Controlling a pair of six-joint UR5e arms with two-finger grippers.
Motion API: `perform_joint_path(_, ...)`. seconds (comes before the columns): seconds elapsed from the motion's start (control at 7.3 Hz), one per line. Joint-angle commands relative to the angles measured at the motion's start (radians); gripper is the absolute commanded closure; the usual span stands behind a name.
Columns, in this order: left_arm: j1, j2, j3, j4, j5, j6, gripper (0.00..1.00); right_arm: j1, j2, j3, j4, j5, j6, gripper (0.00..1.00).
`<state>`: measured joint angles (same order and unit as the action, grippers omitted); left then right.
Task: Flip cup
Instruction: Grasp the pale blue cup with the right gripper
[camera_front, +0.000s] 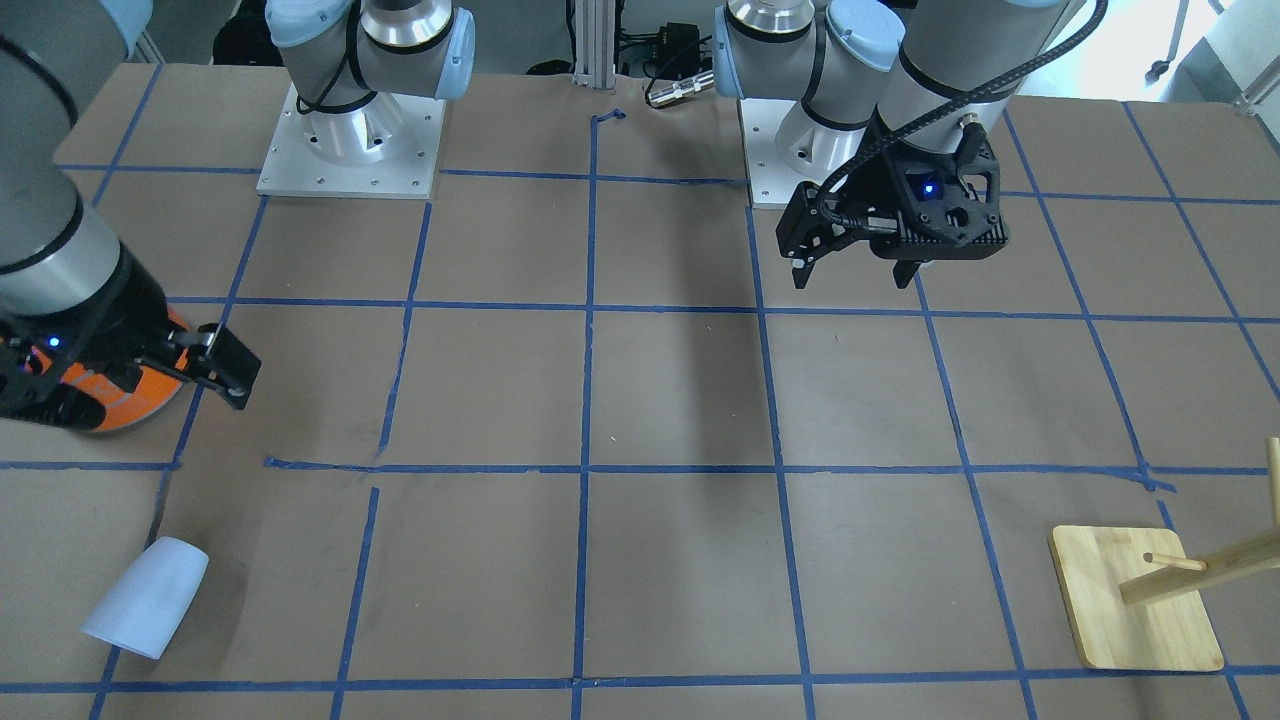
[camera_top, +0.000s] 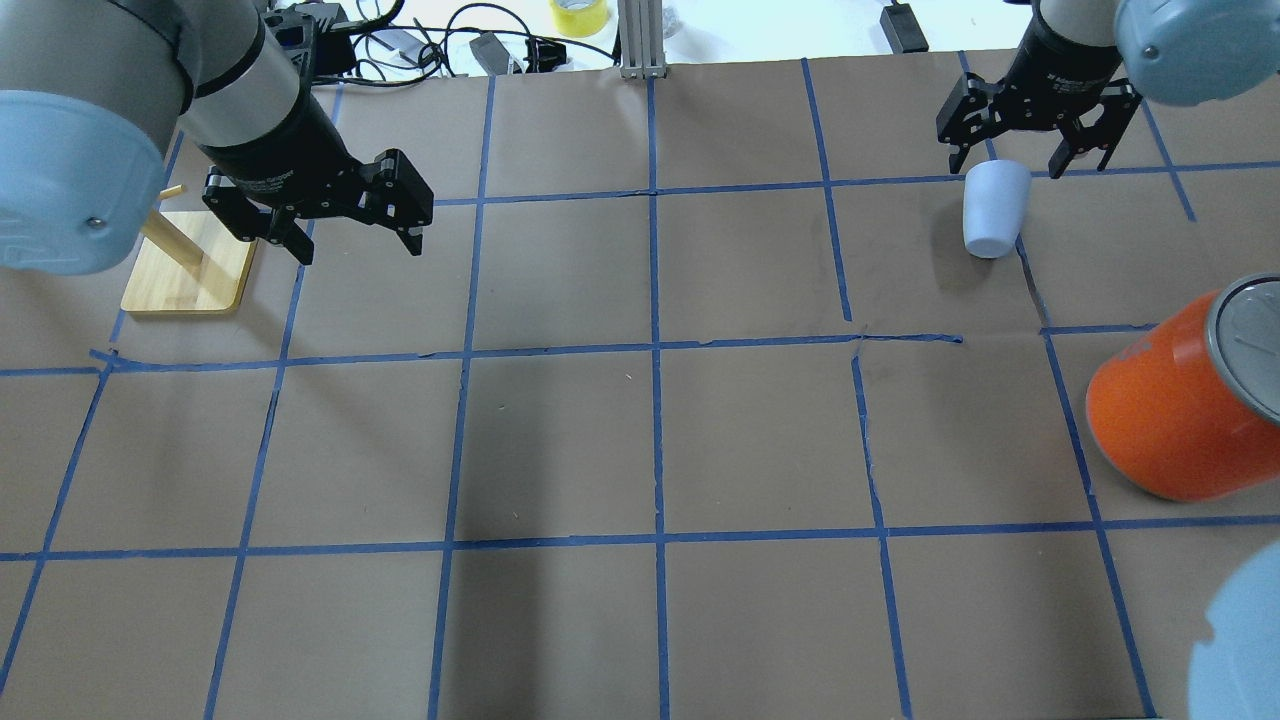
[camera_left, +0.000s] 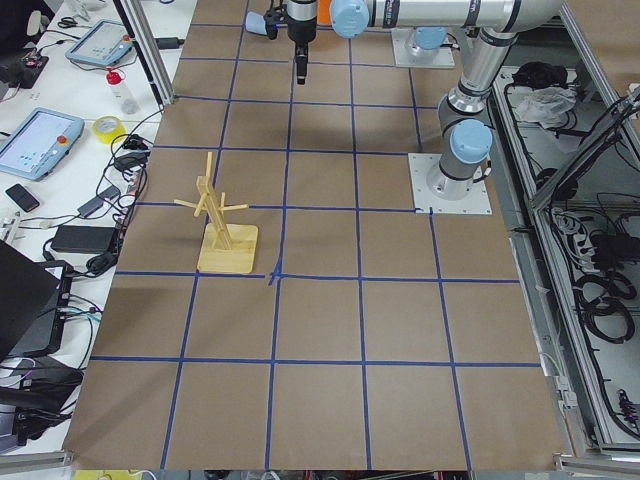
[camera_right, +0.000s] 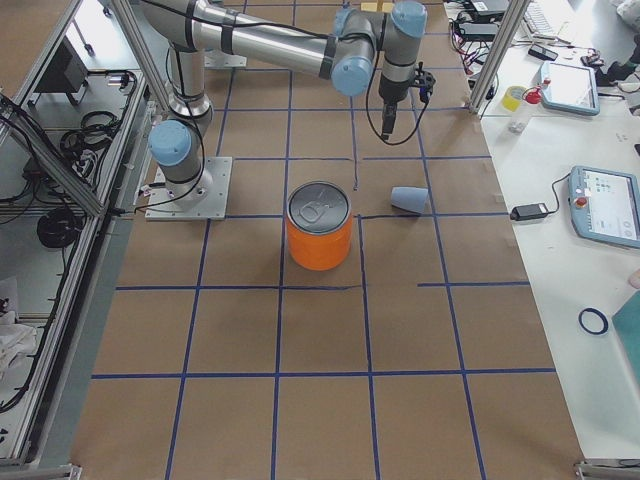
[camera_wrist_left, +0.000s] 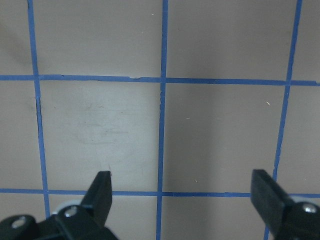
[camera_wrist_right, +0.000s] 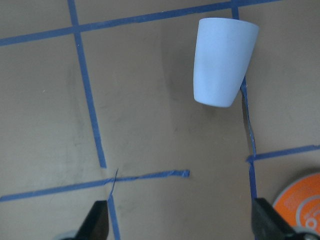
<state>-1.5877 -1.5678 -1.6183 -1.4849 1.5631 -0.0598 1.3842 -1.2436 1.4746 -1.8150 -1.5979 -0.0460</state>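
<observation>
The pale blue-white cup (camera_top: 995, 208) lies on its side on the brown table at the far right, its wide end pointing away from the robot. It also shows in the front view (camera_front: 147, 600), the right side view (camera_right: 410, 199) and the right wrist view (camera_wrist_right: 223, 62). My right gripper (camera_top: 1022, 165) is open and empty and hovers above the table just short of the cup. In the right wrist view the gripper (camera_wrist_right: 180, 220) has the cup ahead of it and to the right. My left gripper (camera_top: 358, 248) is open and empty above the table's left side, also seen from the front (camera_front: 852, 280).
A large orange can (camera_top: 1170, 420) with a silver top stands near the right edge, closer to the robot than the cup. A wooden peg stand (camera_top: 190, 270) on a square base stands at the far left, beside the left gripper. Blue tape lines grid the table.
</observation>
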Motion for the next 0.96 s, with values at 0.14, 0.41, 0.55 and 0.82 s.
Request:
perform_joint_path(0.14, 0.0, -0.004, -0.003, 0.0, -0.002, -0.002, 0.0, -0.074, 0.209, 0.007, -0.258, -0.03, -0.138, 0.0)
perform_joint_path(0.41, 0.0, -0.006, -0.003, -0.002, 0.0, -0.002, 0.0, -0.088, 0.257, 0.03, -0.302, -0.04, -0.158, 0.0)
perform_joint_path(0.55, 0.0, -0.008, -0.005, -0.002, -0.002, -0.003, 0.0, -0.088, 0.274, 0.036, -0.326, -0.031, -0.15, 0.0)
perform_joint_path(0.82, 0.0, -0.008, -0.012, -0.002, -0.002, -0.003, 0.0, -0.088, 0.328, 0.036, -0.432, -0.034, -0.152, 0.0)
